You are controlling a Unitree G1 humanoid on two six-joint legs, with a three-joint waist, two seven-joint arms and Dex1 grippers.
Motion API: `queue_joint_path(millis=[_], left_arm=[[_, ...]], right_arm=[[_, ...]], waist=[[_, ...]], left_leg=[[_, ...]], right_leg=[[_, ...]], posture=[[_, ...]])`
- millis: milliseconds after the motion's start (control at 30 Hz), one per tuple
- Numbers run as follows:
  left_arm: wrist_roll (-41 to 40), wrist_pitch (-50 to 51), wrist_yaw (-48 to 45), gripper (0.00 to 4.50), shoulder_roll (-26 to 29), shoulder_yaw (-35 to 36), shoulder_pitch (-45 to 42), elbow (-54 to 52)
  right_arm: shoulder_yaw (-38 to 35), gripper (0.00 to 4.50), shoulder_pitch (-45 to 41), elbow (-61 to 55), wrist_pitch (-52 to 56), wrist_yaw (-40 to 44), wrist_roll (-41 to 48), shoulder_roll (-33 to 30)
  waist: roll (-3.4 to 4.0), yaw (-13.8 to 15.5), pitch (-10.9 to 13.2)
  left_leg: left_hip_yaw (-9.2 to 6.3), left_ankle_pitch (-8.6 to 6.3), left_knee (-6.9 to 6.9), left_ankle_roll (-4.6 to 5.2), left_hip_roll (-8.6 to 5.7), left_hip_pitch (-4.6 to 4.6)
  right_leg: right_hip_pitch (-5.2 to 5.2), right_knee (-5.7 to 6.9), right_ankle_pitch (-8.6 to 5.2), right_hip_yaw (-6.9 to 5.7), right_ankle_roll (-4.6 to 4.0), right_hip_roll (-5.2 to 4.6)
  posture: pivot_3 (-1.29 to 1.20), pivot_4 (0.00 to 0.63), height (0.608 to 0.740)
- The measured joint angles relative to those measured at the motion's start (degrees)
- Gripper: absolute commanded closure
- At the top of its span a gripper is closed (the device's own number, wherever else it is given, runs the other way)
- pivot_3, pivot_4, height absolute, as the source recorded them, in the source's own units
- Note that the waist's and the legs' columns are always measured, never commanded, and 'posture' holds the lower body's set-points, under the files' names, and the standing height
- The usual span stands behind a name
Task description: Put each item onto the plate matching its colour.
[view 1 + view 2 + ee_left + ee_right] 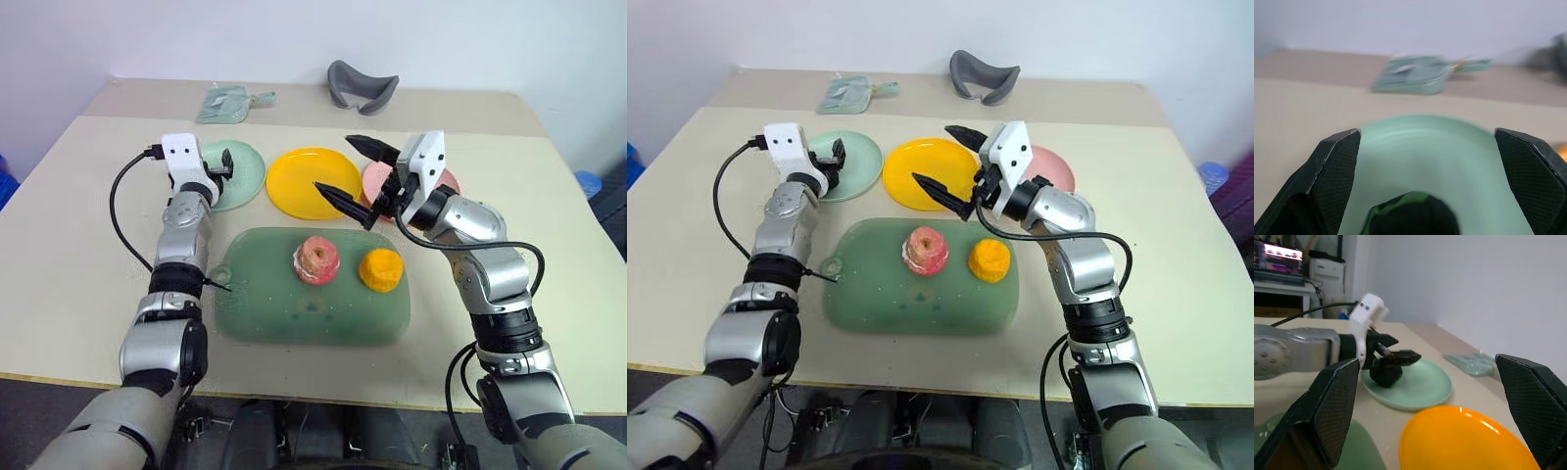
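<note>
Dark green-black piece (1386, 373) is sitting on the mint plate (1420, 387) near the table's far-left corner, left gripper (1393, 352) spread around it. Right gripper (355, 174) is hovering wide open over the yellow plate (294, 181); apple (316, 259) and orange fruit (381, 269) are lying on the tray (265, 304).

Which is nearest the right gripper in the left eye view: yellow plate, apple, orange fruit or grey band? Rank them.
From the right gripper:
1. Yellow plate, just beneath its fingertips.
2. Apple, on the tray, towards the robot.
3. Orange fruit, beside the apple; close to call with the apple.
4. Grey band, at the table's far edge.
</note>
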Motion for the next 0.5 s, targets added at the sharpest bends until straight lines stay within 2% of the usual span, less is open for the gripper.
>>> queue_joint_path(millis=[200,367,500], left_arm=[[-7.2,9.3,-19.2,0.05,6.0,-4.7,11.9,-21.9],[-12.6,15.5,-30.2,0.05,11.4,-5.8,15.4,-32.0],[-13.3,13.6,-38.5,0.05,15.9,-6.8,21.0,-37.2]], right_arm=[[-0.7,0.0,5.9,-6.6,4.9,-0.9,1.5,-2.8],[-0.7,0.0,9.6,-11.8,10.1,-0.3,3.7,-5.2],[0.6,0.0,10.7,-13.3,14.3,-0.9,4.0,-5.7]], waist=[[0.0,-0.1,0.0],[0.0,0.1,0.0],[0.02,-0.1,0.0]], left_leg=[[-0.03,0.02,0.0,-0.04,0.01,0.0],[-0.08,0.02,0.01,-0.03,0.0,0.0],[-0.14,0.02,-0.04,-0.04,0.02,0.03]], right_leg=[[0.0,0.01,0.0,0.01,-0.01,0.02],[0.03,-0.01,0.0,0.01,-0.01,0.02],[0.0,0.0,-0.01,0.02,-0.02,0.03]], posture=[[0.0,0.15,0.74],[0.0,0.15,0.74],[0.0,0.15,0.74]])
